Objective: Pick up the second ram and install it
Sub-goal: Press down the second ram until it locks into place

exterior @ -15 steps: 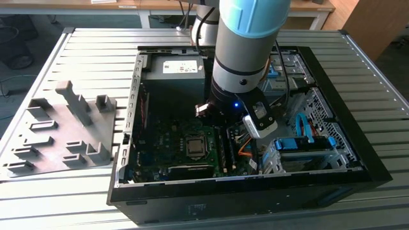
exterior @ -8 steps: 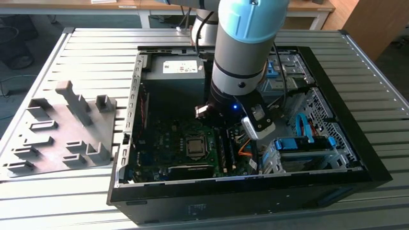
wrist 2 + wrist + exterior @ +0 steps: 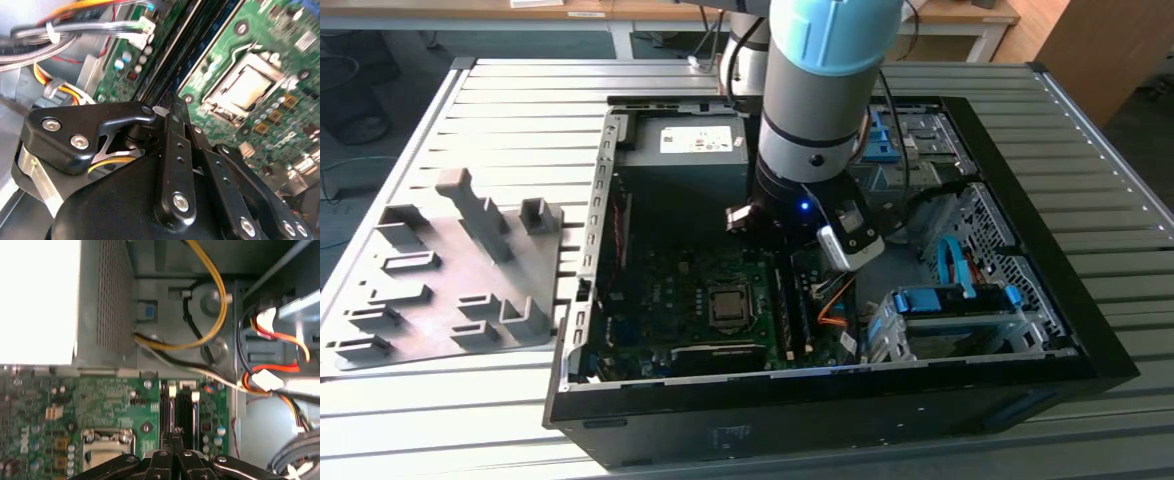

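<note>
My gripper (image 3: 175, 432) is shut, its black fingertips pressed together with nothing showing between them. It hangs low inside the open computer case (image 3: 587, 330), right over the long dark memory slots (image 3: 182, 410) on the green motherboard (image 3: 100, 400). In the second wrist view the gripper (image 3: 172, 102) points at those same memory slots (image 3: 175, 50), beside the processor socket (image 3: 245, 87). In the exterior view the arm (image 3: 821, 110) stands over the slots (image 3: 790, 300). The second ram is hidden; I cannot tell it apart from the dark strips in the slots.
A grey slotted plastic tray (image 3: 440, 270) lies on the ribbed table at the exterior view's left. Inside the case are the power supply (image 3: 687, 145), yellow and black cables (image 3: 210, 315), orange wires (image 3: 280, 340) and a drive cage with blue parts (image 3: 947, 310).
</note>
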